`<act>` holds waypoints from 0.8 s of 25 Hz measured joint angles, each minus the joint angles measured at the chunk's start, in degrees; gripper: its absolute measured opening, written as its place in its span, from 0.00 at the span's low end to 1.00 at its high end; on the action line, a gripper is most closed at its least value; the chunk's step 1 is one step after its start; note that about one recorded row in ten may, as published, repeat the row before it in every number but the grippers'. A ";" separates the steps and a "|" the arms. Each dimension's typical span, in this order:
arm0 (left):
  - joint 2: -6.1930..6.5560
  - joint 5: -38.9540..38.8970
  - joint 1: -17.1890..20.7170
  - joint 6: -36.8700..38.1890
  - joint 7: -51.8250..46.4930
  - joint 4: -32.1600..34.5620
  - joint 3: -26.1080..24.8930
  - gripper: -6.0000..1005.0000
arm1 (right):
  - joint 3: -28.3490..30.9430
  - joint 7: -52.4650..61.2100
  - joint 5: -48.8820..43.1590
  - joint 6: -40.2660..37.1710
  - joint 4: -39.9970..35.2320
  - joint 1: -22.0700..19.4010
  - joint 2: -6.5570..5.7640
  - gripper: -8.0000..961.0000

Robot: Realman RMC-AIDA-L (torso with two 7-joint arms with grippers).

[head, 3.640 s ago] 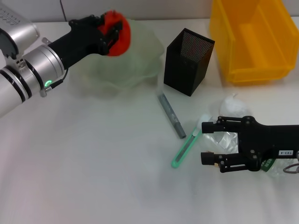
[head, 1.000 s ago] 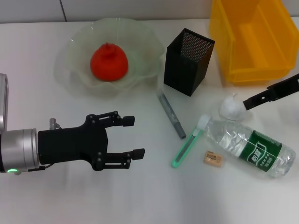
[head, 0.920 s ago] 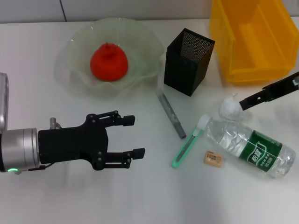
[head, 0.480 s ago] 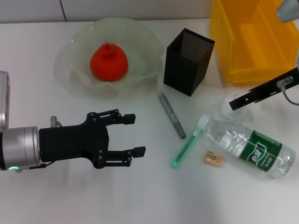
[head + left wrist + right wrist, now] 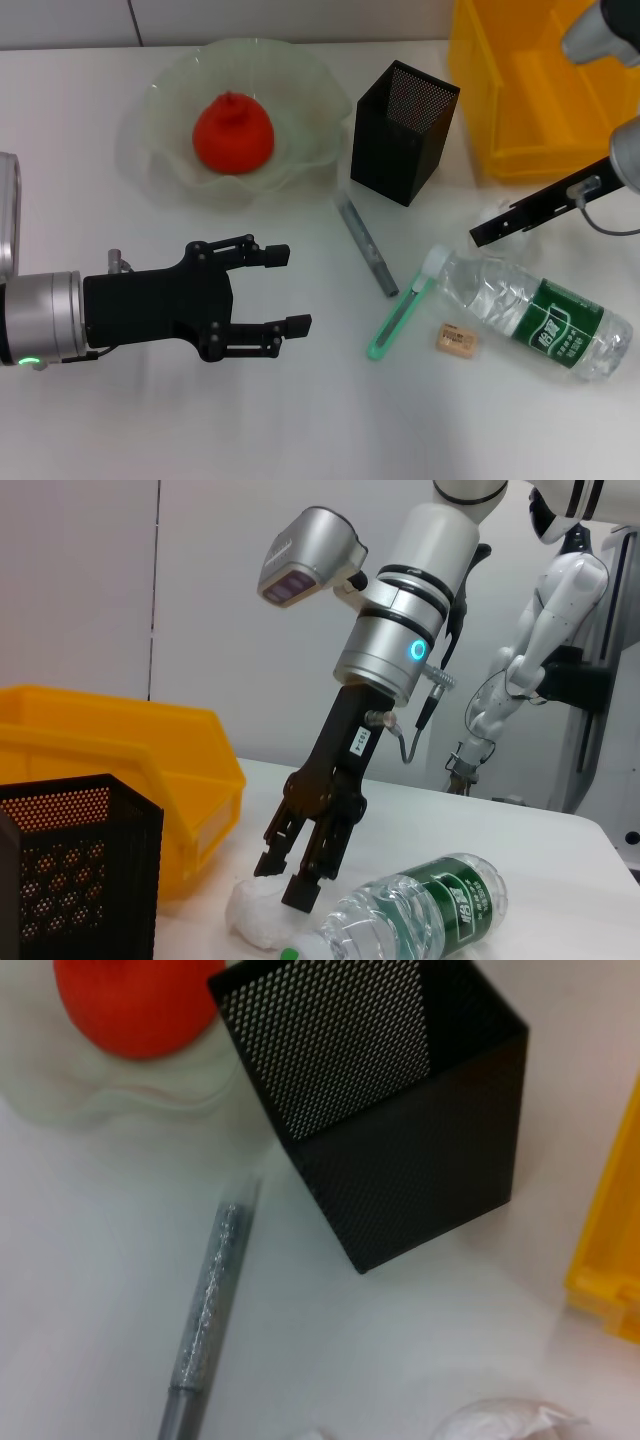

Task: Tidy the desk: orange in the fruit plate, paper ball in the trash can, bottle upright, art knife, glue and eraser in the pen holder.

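Right gripper (image 5: 290,878) now lower onto paper ball (image 5: 258,914), fingers parted around it beside bottle (image 5: 535,312). I see left gripper (image 5: 288,290) idle, fingers open, over bare worktop (image 5: 300,420).

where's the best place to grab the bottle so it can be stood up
Probably the bare clear section of the bottle just below its white cap, coming from above with fingers across its width. It lies flat, cap toward the knife, and the right gripper is already close by at the paper ball.
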 joint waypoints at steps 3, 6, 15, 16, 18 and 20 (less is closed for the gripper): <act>0.00 -0.04 0.02 0.02 0.00 0.00 0.00 0.82 | -1.85 -0.03 -0.07 1.37 -0.45 0.12 0.01 0.85; 0.00 -0.09 0.02 0.02 0.00 0.00 0.00 0.82 | -2.52 0.15 -0.43 2.12 -0.69 0.12 0.01 0.85; 0.00 -0.40 -0.04 -0.05 0.00 0.00 -0.01 0.82 | -2.43 0.94 -0.50 -1.64 2.60 0.08 -0.09 0.60; 0.00 -0.40 -0.10 -0.07 0.00 0.00 -0.01 0.82 | -2.28 1.63 -0.50 -3.36 4.72 -0.14 -0.09 0.59; 0.00 -0.40 -0.17 -0.09 0.00 0.00 -0.01 0.82 | -1.89 3.02 -0.70 -5.75 8.93 -0.67 -0.10 0.59; 0.00 -0.40 -0.17 -0.09 0.00 0.00 -0.01 0.82 | -1.56 3.71 -0.77 -7.06 11.44 -1.08 -0.08 0.59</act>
